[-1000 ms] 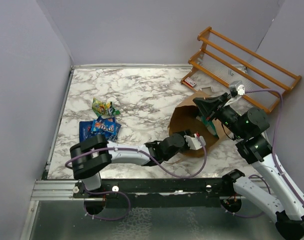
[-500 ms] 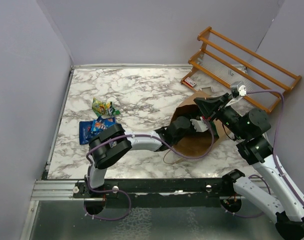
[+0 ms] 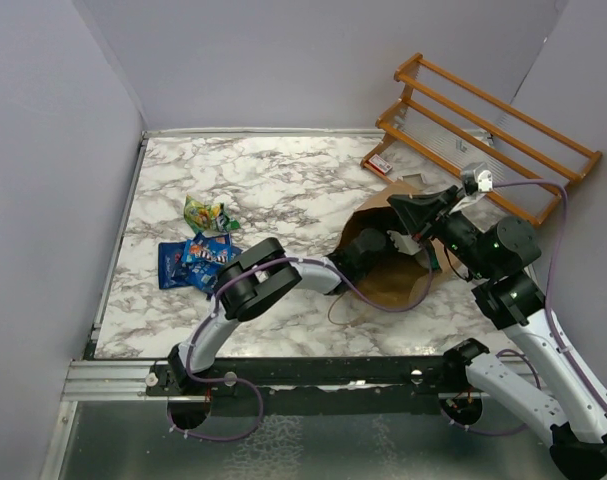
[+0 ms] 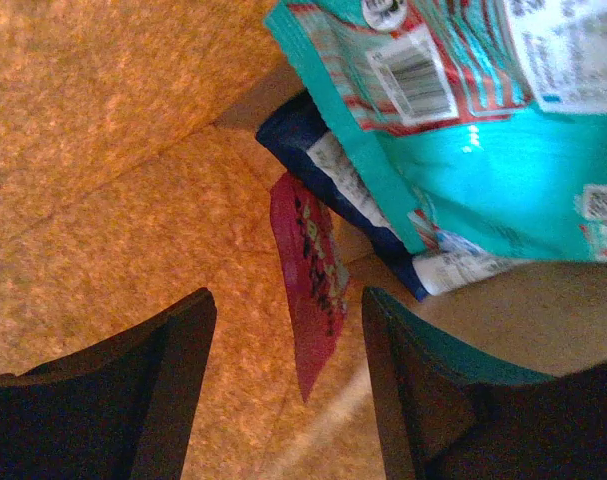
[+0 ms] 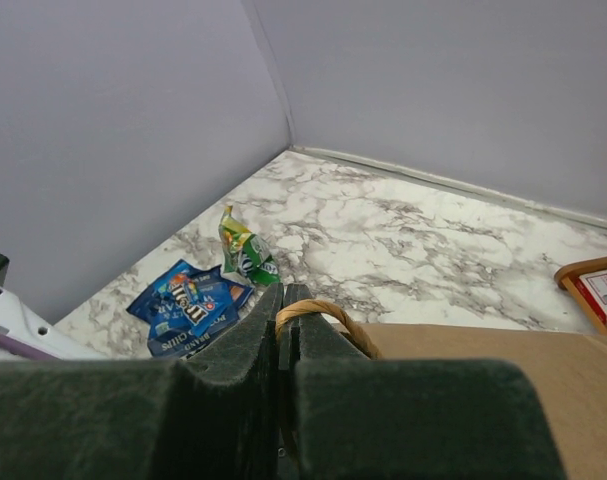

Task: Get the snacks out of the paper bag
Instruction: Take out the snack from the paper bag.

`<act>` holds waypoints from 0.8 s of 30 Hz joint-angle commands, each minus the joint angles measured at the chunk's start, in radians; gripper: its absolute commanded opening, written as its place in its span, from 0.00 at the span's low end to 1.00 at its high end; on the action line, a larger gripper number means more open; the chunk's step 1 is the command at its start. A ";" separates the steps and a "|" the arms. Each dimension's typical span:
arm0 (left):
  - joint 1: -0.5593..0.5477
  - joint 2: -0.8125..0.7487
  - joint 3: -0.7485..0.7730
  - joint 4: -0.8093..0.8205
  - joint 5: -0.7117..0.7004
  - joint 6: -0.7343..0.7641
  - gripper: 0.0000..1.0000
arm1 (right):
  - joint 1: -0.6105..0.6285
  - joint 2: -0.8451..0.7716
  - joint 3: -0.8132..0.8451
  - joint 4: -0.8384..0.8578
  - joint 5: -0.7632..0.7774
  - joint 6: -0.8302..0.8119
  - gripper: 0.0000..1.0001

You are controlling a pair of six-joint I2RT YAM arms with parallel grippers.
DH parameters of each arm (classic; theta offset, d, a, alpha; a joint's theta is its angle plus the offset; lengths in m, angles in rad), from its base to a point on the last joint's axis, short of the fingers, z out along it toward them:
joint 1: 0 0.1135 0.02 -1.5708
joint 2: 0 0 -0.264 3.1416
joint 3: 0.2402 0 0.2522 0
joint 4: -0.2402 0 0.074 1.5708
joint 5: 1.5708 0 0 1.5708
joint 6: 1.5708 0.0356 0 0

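Observation:
The brown paper bag (image 3: 395,285) lies on its side at the right of the table, mouth toward the left. My right gripper (image 3: 403,212) is shut on its twisted handle (image 5: 321,312) and holds the upper side up. My left gripper (image 3: 368,245) is inside the bag, open and empty. In the left wrist view its fingers (image 4: 153,390) straddle a small red-pink packet (image 4: 313,270) without touching it. A teal packet (image 4: 483,150) and a dark blue packet (image 4: 301,135) lie just beyond. Blue packets (image 3: 195,255) and a green packet (image 3: 205,213) lie on the table at the left.
A wooden slatted rack (image 3: 483,130) leans at the back right, with a small red-and-white box (image 3: 379,165) by its foot. Grey walls close in the marble table on the left, back and right. The left arm's cable (image 3: 373,305) trails by the bag mouth.
My left arm has reached from the bag's near edge deeper into the bag, its elbow swinging right. The right gripper and the bag handle have stayed put.

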 commanded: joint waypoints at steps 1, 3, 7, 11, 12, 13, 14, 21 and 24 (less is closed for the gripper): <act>0.041 0.074 0.118 0.033 0.009 0.039 0.58 | 0.001 -0.007 0.045 0.022 -0.023 0.010 0.02; 0.042 0.073 0.126 0.027 0.042 0.040 0.52 | 0.001 -0.008 0.049 0.020 -0.012 0.010 0.02; 0.045 0.060 0.113 0.005 0.093 0.007 0.34 | 0.001 -0.004 0.048 0.035 -0.003 0.010 0.02; 0.042 -0.010 0.057 -0.030 0.095 -0.063 0.13 | 0.001 0.003 0.048 0.045 0.005 0.005 0.02; 0.042 -0.044 0.027 -0.037 0.107 -0.090 0.11 | 0.001 0.003 0.046 0.049 0.007 0.004 0.02; 0.040 -0.077 -0.002 -0.046 0.122 -0.115 0.10 | 0.001 0.005 0.044 0.052 0.011 0.002 0.02; 0.038 -0.114 -0.031 -0.051 0.137 -0.147 0.09 | 0.001 0.006 0.042 0.056 0.016 0.000 0.02; 0.034 -0.338 -0.174 -0.176 0.281 -0.384 0.01 | 0.001 0.029 0.039 0.103 0.046 0.004 0.02; 0.034 -0.417 -0.204 -0.249 0.332 -0.456 0.00 | 0.001 0.056 0.054 0.116 0.066 0.013 0.02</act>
